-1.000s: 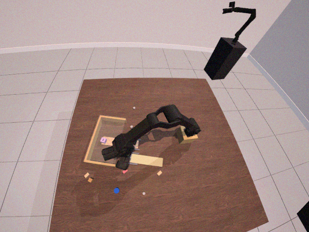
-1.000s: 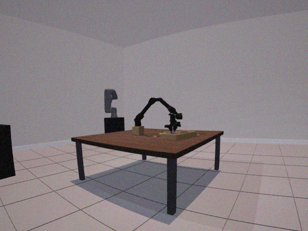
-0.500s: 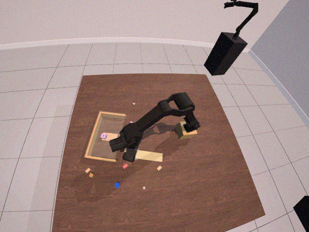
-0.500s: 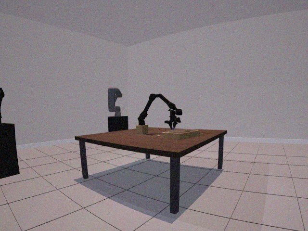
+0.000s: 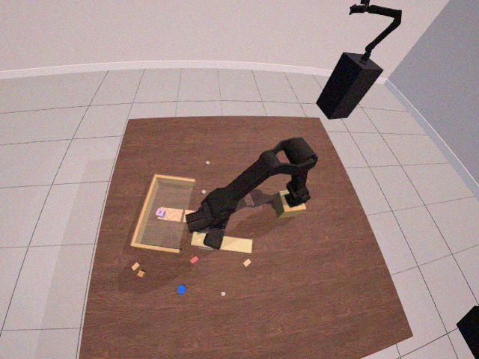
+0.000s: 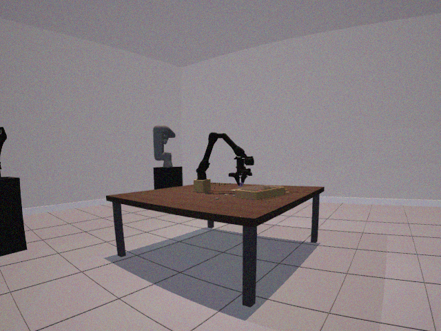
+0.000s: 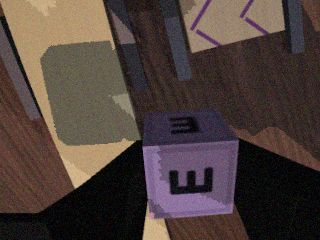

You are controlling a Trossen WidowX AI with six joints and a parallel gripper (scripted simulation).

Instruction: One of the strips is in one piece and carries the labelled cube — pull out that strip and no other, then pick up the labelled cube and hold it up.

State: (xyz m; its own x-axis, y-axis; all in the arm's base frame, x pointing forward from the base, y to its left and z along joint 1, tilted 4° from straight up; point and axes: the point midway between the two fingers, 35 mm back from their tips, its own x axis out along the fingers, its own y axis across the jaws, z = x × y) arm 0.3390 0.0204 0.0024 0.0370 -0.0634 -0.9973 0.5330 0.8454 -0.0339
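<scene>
My gripper (image 6: pixel 240 183) (image 7: pixel 183 147) is shut on a purple cube (image 7: pixel 191 181) with a black letter E. The cube is raised above the table. In the top view the arm hides the cube and fingertips. A plain pale strip (image 5: pixel 239 244) (image 7: pixel 60 20) lies between low grey rails, beyond the box's open side; it passes left of the cube in the wrist view. A strip with purple zigzags (image 5: pixel 173 215) (image 7: pixel 265 17) lies partly in the box, with a gap between it and another pale piece. A second purple cube (image 5: pixel 160 212) sits on its far end.
The wooden-walled box (image 5: pixel 144 210) (image 6: pixel 261 194) has a see-through cover. A red block (image 5: pixel 194 259), a blue disc (image 5: pixel 181 289), a tan block (image 5: pixel 247 262), two orange-tan blocks and several small white discs lie on the table (image 5: pixel 301 293).
</scene>
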